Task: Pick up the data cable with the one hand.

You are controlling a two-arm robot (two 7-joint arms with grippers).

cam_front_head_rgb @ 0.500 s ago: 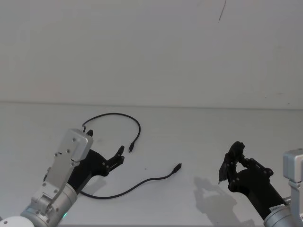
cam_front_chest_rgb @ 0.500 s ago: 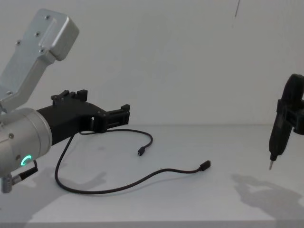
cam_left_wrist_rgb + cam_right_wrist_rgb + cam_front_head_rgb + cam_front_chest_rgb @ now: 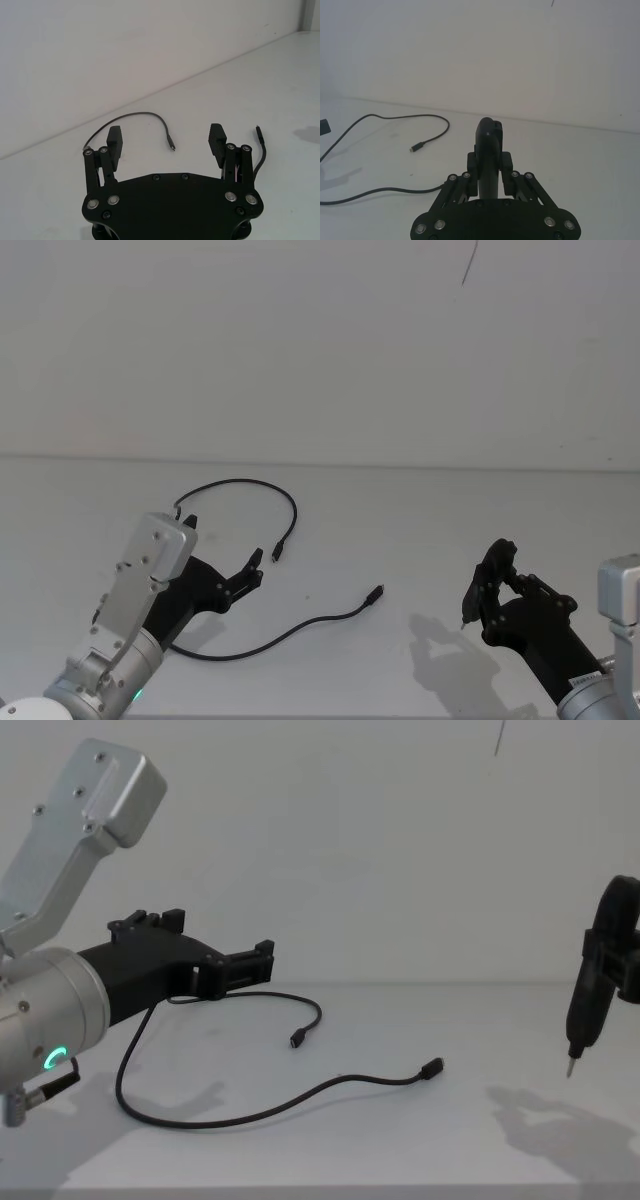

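Black and thin, the long flexible data cable [image 3: 240, 480] lies in loose curves on the white surface [image 3: 430, 510], left of centre. The left black two-finger gripper [image 3: 166, 134] on its silver arm [image 3: 45, 1010] hovers above the cable's left loop, fingers spread wide, holding nothing. On the right, the right gripper [image 3: 490, 161] is clamped on a black pen-like pointed tool [image 3: 583, 1010].

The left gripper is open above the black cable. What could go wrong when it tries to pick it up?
1. The data cable is thin and flat on the table, so the open left gripper may close beside it or scrape the surface.
2. Grasped at one point, its slack loop and loose plugs may drag.
The right gripper, holding a pen-like tool, is parked aside.
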